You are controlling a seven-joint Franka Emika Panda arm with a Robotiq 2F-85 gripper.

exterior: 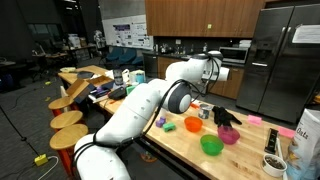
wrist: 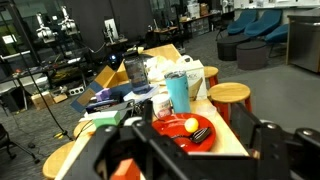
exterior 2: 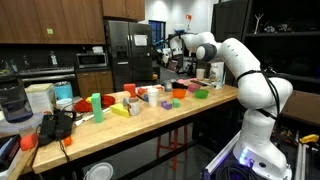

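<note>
In the wrist view my gripper (wrist: 196, 140) is open, its two dark fingers spread wide with nothing between them. Beyond them lies a red plate (wrist: 172, 133) holding a small yellow ball (wrist: 190, 125) and a dark utensil (wrist: 201, 133). Behind the plate stand a teal tumbler (wrist: 178, 92) and a white cup (wrist: 163, 106). An orange block (wrist: 125, 170) shows at the lower left, by the left finger. In an exterior view the gripper (exterior 2: 164, 58) points sideways above the middle of the wooden table (exterior 2: 150, 118).
Round wooden stools (wrist: 231, 95) stand by the table's end. On the table are a green bowl (exterior: 211, 145), a pink bowl (exterior: 229, 135), an orange bowl (exterior: 192, 125) and a black object (exterior: 226, 115). A white bag (exterior: 306, 135) stands at the right corner. A green block (exterior 2: 96, 101) and a yellow block (exterior 2: 120, 110) sit further along.
</note>
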